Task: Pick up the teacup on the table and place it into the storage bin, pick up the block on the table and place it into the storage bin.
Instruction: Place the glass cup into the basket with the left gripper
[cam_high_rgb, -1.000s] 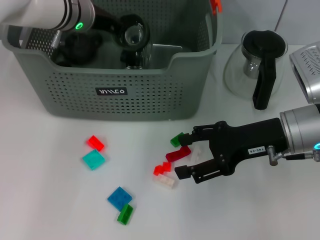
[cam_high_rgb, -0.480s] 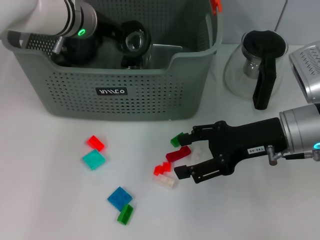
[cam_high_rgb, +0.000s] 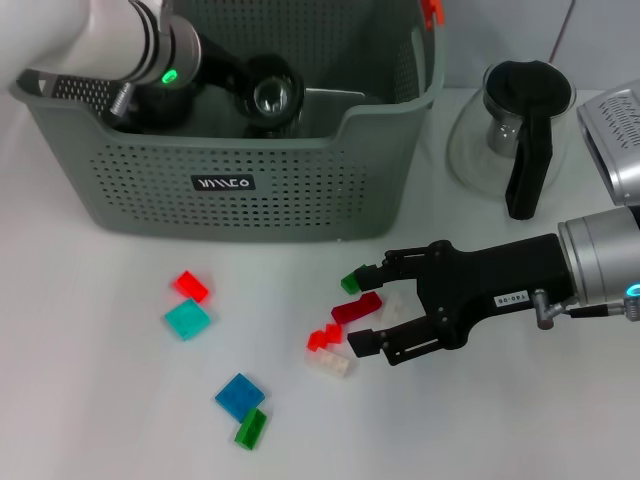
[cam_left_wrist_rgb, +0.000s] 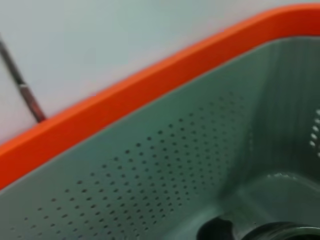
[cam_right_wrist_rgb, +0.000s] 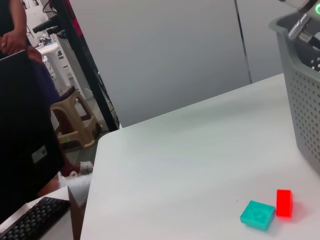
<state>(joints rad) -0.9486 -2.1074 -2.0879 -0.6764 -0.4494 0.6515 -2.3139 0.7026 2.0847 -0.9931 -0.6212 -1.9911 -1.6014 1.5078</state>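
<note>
The left arm reaches down inside the storage bin (cam_high_rgb: 250, 185), a grey-green perforated plastic basket at the back of the smooth white counter (cam_high_rgb: 100, 400); its pincer is nearly closed, gripping a glassy teacup. Small glossy blocks lie scattered in front. The right pincer (cam_high_rgb: 368, 312) gapes wide around a dark red block (cam_high_rgb: 356, 307). A glass pot (cam_high_rgb: 510, 130) stands behind it.

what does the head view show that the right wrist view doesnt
Only the head view shows the right end effector open over the red brick, the glass pot, and the left arm reaching into the storage bin. Only the right wrist view shows a stool and keyboard beyond the table. Both show the bin, teal block and small red block.
</note>
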